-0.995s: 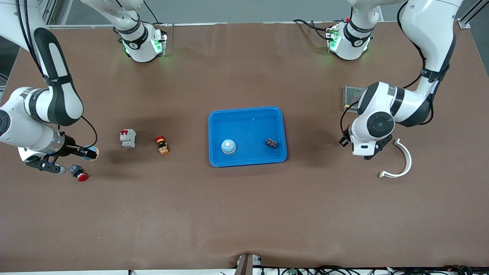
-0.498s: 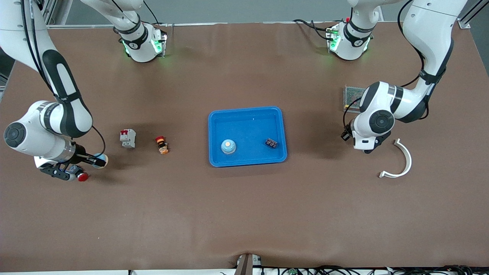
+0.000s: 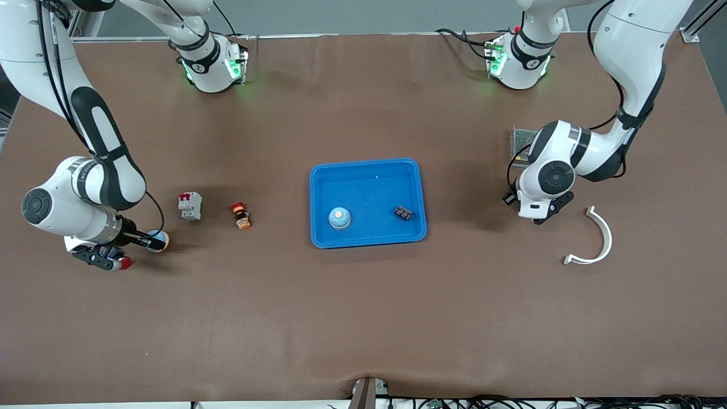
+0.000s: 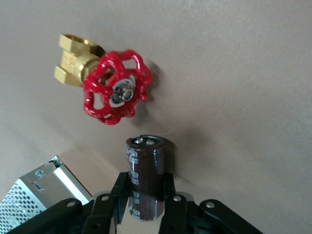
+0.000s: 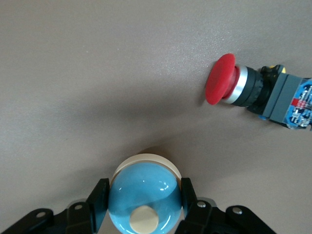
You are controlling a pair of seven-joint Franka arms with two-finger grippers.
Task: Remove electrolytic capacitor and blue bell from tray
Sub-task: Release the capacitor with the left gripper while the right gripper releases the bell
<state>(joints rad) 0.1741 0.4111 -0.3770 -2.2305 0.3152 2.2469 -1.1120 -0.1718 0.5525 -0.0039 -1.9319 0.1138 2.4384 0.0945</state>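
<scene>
Brown table point(image 3: 363, 318): two bells, right hand point(image 5: 144, 204) pinching one point(image 5: 143, 195); left hand point(image 4: 146, 207) pinches capacitor point(image 4: 145, 176).

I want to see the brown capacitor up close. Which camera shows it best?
The left wrist view: the capacitor fills the foreground, clamped upright in the left hand. In the front view the arm hides it. The right wrist view doesn't show it at all.

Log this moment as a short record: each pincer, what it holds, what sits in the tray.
left pincer: shut on capacitor, over bare table beside the white arc
right pincer: shut on bell, over table beside the red button
tray: holds a second bell and a small dark part
placing: not yet done
</scene>
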